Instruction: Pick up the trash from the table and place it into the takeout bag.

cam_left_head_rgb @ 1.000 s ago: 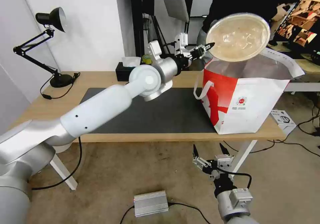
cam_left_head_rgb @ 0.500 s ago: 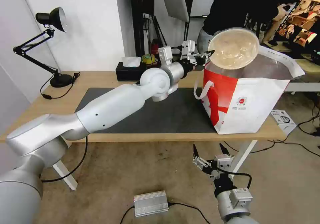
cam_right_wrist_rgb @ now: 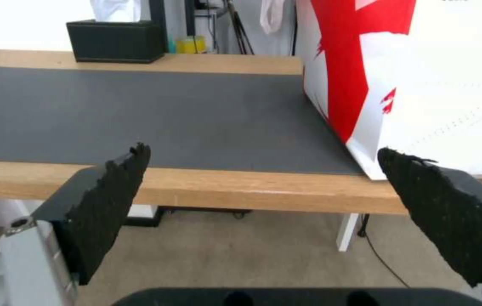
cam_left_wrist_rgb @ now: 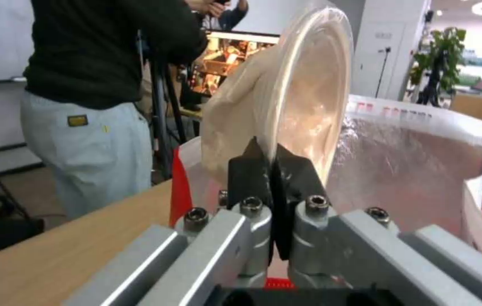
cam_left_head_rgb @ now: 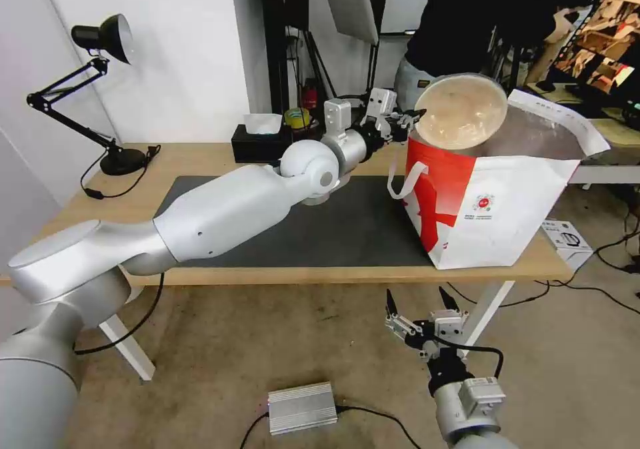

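Bowl (cam_left_head_rgb: 461, 110) is the piece in hand: beige, tipped on edge over the bag (cam_left_head_rgb: 493, 199) mouth, hollow facing the robot, rim plane near vertical. Nearest, right gripper (cam_left_head_rgb: 421, 307) idles below the tabletop (cam_left_head_rgb: 200, 157) edge, jaws wide apart. Beyond, left gripper (cam_left_head_rgb: 402, 117) pinches the bowl's rim. Step: bagging. Next move likely calls for lowering inside the bag, then letting go.

Left arm extends from lower left toward upper centre of the head view; left gripper (cam_left_head_rgb: 405, 117) fingers clamped together. Right gripper (cam_left_head_rgb: 421, 302) at lower centre, fingers spread, pointing upward
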Tool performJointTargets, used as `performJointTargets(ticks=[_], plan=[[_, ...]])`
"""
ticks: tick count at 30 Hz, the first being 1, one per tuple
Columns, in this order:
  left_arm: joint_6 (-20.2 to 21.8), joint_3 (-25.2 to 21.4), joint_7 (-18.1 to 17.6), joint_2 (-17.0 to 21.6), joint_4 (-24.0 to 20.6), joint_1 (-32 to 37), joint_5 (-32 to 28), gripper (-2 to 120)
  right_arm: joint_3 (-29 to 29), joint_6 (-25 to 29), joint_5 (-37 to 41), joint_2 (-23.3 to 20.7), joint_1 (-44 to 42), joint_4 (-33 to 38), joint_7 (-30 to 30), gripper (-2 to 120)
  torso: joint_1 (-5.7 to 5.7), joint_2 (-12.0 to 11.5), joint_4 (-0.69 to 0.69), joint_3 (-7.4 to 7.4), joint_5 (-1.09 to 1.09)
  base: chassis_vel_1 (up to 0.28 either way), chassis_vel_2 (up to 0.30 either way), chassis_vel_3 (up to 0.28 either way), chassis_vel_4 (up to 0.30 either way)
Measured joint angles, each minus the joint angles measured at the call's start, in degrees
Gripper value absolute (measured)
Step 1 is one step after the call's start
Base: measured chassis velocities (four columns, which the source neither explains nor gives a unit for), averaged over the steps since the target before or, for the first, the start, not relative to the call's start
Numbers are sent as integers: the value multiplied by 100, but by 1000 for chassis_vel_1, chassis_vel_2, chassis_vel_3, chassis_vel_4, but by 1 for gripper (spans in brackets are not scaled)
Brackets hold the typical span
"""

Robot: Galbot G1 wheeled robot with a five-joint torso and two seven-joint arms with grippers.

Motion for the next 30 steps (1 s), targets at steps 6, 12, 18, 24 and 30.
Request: performJointTargets(ticks=[6,12,18,24,30], plan=[[-12,142,103,32,20,-109,97,0,0,0,0,0,0,0,0,100,0,0,0,0,0,0,0,0,0],[-78,301,361,51,110,-212,345,0,0,0,0,0,0,0,0,100,0,0,0,0,0,0,0,0,0],[-125,344,435,65,158,-211,465,0,0,0,0,0,0,0,0,100,0,0,0,0,0,0,0,0,0],[-195,371,463,106,204,-203,602,0,0,0,0,0,0,0,0,100,0,0,0,0,0,0,0,0,0],[-270,374,442,142,187,-202,602,20,0,0,0,0,0,0,0,100,0,0,0,0,0,0,0,0,0]])
